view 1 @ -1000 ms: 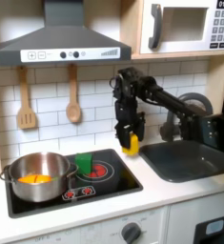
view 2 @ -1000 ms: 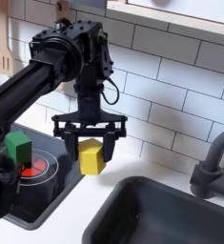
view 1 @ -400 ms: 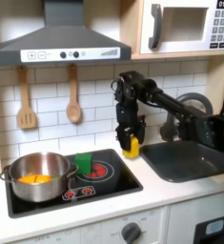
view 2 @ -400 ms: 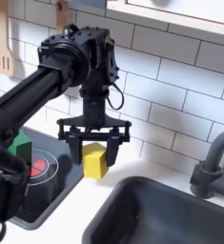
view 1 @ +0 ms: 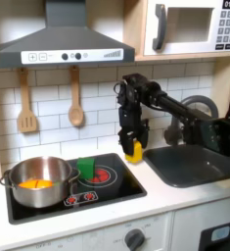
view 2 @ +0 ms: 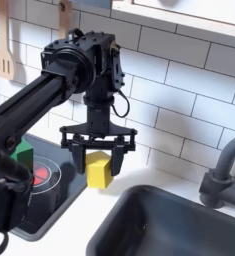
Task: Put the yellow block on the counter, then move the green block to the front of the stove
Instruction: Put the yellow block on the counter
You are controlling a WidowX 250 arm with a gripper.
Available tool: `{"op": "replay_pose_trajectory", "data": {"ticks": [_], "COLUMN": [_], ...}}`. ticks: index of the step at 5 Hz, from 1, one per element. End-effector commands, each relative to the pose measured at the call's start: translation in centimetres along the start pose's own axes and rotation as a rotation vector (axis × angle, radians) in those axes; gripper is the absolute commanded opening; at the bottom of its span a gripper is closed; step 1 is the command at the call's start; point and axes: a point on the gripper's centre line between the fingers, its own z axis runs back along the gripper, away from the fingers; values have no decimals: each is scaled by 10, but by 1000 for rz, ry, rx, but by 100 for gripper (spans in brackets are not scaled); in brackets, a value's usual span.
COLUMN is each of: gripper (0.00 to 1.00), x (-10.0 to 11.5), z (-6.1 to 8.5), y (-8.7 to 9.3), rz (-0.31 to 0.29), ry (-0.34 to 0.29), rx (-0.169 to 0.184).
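Note:
My gripper hangs fingers-down over the strip of counter between the stove and the sink. It is shut on the yellow block. The block's underside is at or just above the worktop; I cannot tell if it touches. The green block stands upright on the stove's back part, beside the steel pot, well apart from the gripper.
A steel pot with orange toy food sits on the stove at the first exterior view's left. The dark sink basin and its faucet lie close by. A tiled wall stands right behind the arm, with utensils hanging.
The gripper has come down a little with the yellow block, bringing it close to the counter. In the last half second it barely moved. The green block has stayed put.

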Motion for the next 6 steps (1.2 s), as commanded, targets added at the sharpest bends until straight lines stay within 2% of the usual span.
{"op": "replay_pose_trajectory", "data": {"ticks": [1, 4, 5, 6], "gripper": [0, 0, 100, 100], "x": [1, 2, 1, 1], "z": [-8, -10, -14, -12], "y": [3, 5, 5, 5], "rz": [6, 18, 15, 9], "ry": [4, 0, 11, -11], "rx": [17, 27, 29, 38]}}
